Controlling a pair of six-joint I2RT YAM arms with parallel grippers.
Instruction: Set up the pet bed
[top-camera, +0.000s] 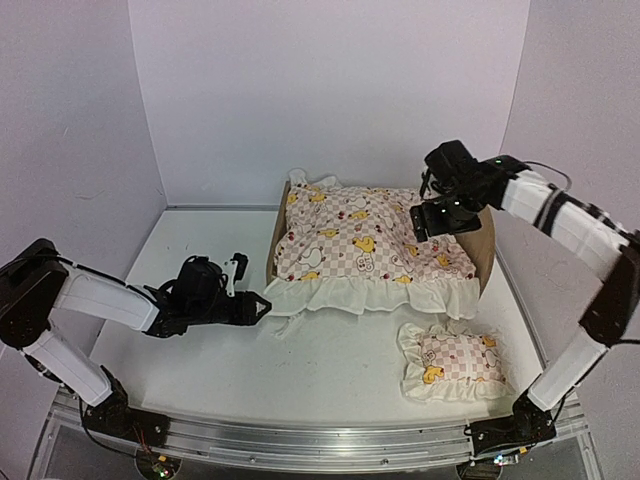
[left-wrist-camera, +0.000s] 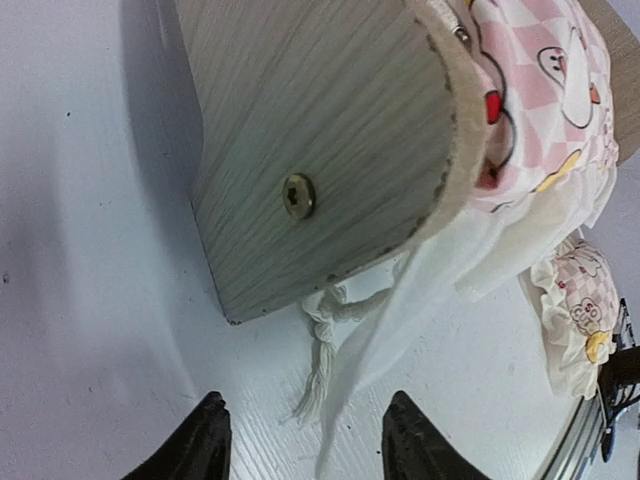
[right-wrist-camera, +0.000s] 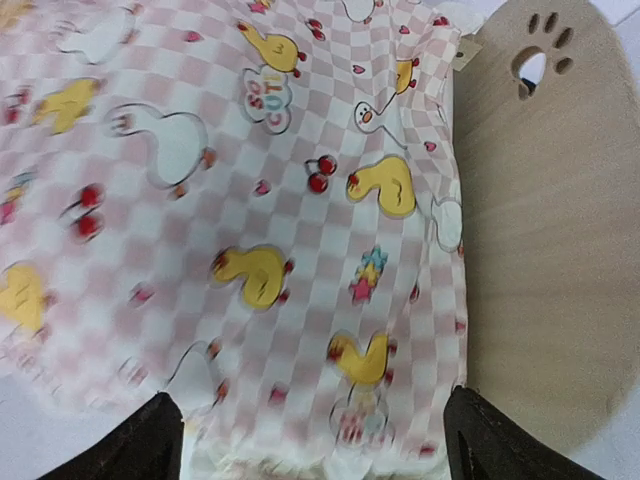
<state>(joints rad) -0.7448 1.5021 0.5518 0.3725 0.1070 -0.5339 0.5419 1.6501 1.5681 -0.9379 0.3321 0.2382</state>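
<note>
The left gripper (left-wrist-camera: 307, 405) sits low over the table (left-wrist-camera: 90, 300), its fingers (left-wrist-camera: 205, 440) parted and clamped on nothing. Between their tips lie only the loose white hem of the quilt (left-wrist-camera: 540, 90) and a knotted cord (left-wrist-camera: 322, 350) with a frayed end. Just ahead of those tips stands the pet bed (top-camera: 274, 245), the lower corner of its footboard (left-wrist-camera: 320, 120) resting on the table. Left of the left-hand finger the table is bare. To the right the frill spills off the bed's near side and crowds the way. Both fingers are cut off by the bottom of the wrist view.

The right gripper (right-wrist-camera: 310, 415) hangs over the quilt near the other end of the bed, its fingers spread wide and holding nothing. Whether their tips touch the cloth cannot be told. The headboard (right-wrist-camera: 540, 250) rises just right of the right-hand finger, with a paw-print cutout (right-wrist-camera: 545, 55) farther ahead. The quilt's edge runs along the headboard. To the left the print is blurred.

The quilt hides everything of the bed between the two end boards. The pillow (top-camera: 455, 360) lies on the table on the near side of the bed, well apart from both grippers and close to the table's near edge.
</note>
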